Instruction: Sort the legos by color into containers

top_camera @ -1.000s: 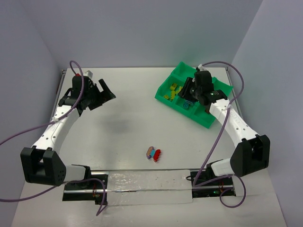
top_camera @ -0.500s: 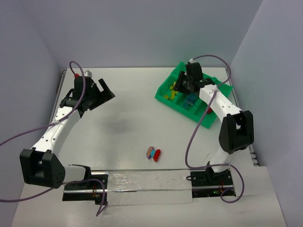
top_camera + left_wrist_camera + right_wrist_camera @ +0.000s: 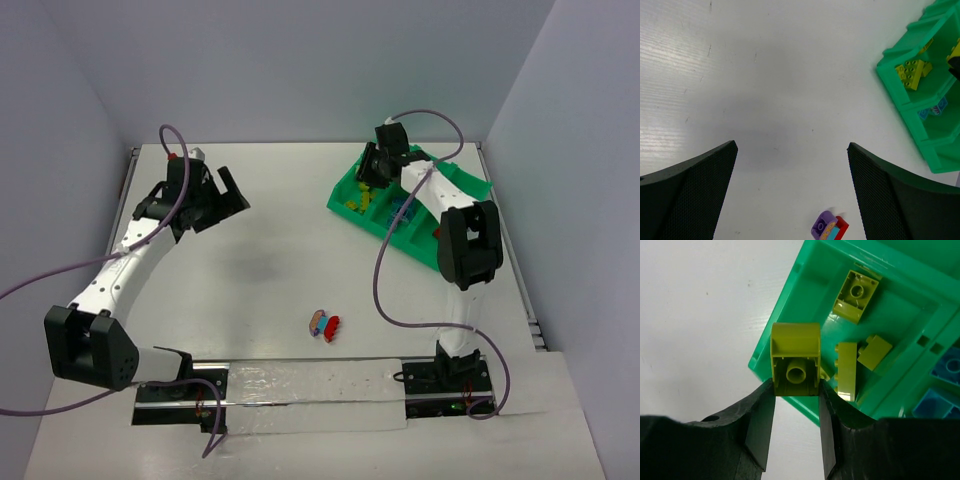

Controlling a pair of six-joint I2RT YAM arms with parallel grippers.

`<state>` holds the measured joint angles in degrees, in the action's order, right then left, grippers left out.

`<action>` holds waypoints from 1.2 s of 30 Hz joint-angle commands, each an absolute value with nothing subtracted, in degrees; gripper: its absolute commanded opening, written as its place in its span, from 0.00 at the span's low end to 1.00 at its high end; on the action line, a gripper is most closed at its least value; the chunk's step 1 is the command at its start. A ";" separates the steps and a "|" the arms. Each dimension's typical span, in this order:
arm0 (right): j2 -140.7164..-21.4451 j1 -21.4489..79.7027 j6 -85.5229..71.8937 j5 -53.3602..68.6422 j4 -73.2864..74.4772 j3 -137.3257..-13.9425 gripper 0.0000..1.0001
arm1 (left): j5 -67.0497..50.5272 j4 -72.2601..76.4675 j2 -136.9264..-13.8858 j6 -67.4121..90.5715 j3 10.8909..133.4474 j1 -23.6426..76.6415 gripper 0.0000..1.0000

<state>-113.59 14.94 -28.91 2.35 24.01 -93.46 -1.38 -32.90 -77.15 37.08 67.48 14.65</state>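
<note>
My right gripper (image 3: 796,390) is letting go of an olive-yellow lego (image 3: 795,359) over the near-left corner of the green tray (image 3: 810,267). In the top view the right gripper (image 3: 375,168) hangs over the tray's (image 3: 340,194) left compartment. Several olive-yellow bricks (image 3: 856,289) lie in that compartment, cyan-blue ones (image 3: 945,371) in the one beside it. A small cluster of purple, cyan and red bricks (image 3: 324,324) lies on the table, also in the left wrist view (image 3: 829,226). My left gripper (image 3: 215,197) is open and empty at the far left.
White table with walls on three sides. A metal rail with a clear strip (image 3: 310,385) runs along the near edge between the arm bases. Purple cables (image 3: 400,260) loop from both arms.
My right gripper has moved left and away along the tray, from the blue compartment to over the yellow one. The left gripper shifted slightly right.
</note>
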 commanded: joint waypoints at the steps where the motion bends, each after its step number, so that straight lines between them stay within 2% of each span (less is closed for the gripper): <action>1: -115.62 14.50 -28.83 0.73 25.82 -99.73 0.54 | -0.35 -34.03 -74.89 35.87 69.09 15.33 0.99; 14: -105.86 14.62 -27.99 -2.92 25.75 -92.80 0.59 | 1.76 -35.64 -71.77 35.60 69.00 15.47 0.99; 21: -93.25 16.69 -28.70 -2.46 23.21 -80.55 0.59 | 2.67 -37.04 -69.22 34.72 69.17 15.47 0.99; 25: -83.72 21.94 -27.68 -4.07 24.07 -71.24 0.59 | 3.34 -37.18 -69.08 34.32 68.73 15.47 0.99; 29: -71.93 31.82 -30.40 -5.52 25.14 -58.04 0.59 | 3.08 -36.74 -69.08 34.36 66.80 15.47 0.99; 36: -63.94 51.51 -38.58 -8.04 28.63 -46.87 0.61 | 1.66 -36.47 -68.72 34.00 65.16 15.77 0.99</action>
<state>-67.14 43.66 -32.72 -3.86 26.49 -50.63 2.57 -37.05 -70.06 35.27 65.96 15.31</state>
